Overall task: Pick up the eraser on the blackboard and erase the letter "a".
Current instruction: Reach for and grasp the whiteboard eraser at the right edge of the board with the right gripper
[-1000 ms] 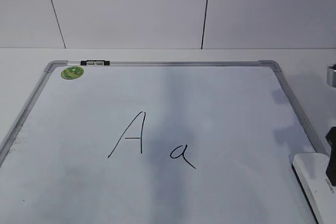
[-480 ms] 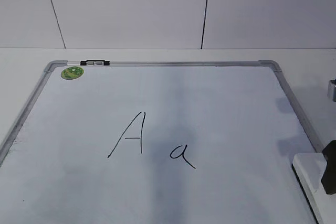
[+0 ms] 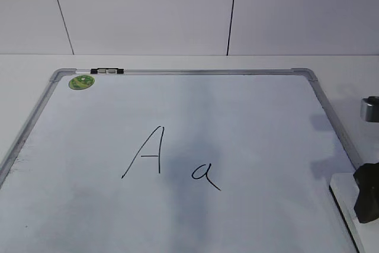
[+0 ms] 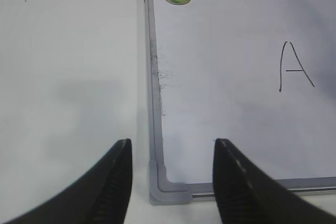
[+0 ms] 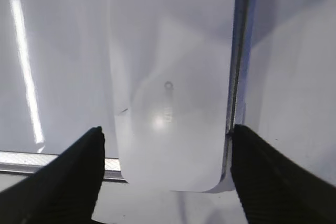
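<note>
Exterior view is showing you the blackboard (image 3: pixel 237 122) lying flat on the table (image 3: pixel 177 62), silver frame all round, unchanged from a second ago. Capital "A" (image 3: pixel 145 152) and the letter "a" (image 3: pixel 204 174) are sitting mid-board, side by side, both untouched and unmoved. Your right gripper (image 3: pixel 367 192) is coming in at the right edge: a second ago only a thin dark sliver was showing over the eraser (image 3: pixel 344 191), now a bigger dark block is covering more of it and sitting lower in frame. Eraser is lying at the board's near right corner, against the frame, same spot as earlier.

Right wrist view is showing you that eraser (image 5: pixel 170 82) between the two fingers (image 5: pixel 68 182), jaws spread wide on either side, not touching it yet.

Left gripper (image 4: pixel 170 182) is hovering over the board's near left corner (image 4: pixel 168 190), jaws released, nothing between them. Green sticker (image 3: pixel 81 82) is sitting at the far left corner, a small clip (image 3: pixel 107 71) on the far rail.
</note>
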Tool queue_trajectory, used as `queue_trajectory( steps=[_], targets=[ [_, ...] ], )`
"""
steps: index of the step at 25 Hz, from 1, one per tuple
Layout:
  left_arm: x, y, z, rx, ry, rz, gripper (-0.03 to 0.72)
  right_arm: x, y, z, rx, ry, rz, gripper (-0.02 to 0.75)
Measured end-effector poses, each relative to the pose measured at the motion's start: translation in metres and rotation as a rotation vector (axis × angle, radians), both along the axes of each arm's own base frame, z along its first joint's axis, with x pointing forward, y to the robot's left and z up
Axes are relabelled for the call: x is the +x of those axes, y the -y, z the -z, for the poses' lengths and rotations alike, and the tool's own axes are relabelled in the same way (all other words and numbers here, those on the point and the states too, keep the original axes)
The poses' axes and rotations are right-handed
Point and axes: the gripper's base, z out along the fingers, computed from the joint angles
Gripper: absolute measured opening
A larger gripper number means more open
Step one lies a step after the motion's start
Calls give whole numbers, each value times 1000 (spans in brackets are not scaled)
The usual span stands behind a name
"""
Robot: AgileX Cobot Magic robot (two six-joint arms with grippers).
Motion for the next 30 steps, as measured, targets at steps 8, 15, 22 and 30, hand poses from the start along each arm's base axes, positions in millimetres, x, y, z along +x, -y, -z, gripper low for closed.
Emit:
queue_trajectory(
  steps=[8,15,22,30],
  targets=[
    [0,0,0,0,0,0,371,3,-1,3,3,-1,4,592],
    [0,0,0,0,0,0,371,3,-2,3,13,5,10,592],
    [0,0,0,-3,0,2,371,3,-3,3,30,4,20,592],
    [0,0,0,-3,0,2,371,3,-5,3,49,1,32,592]
  ],
)
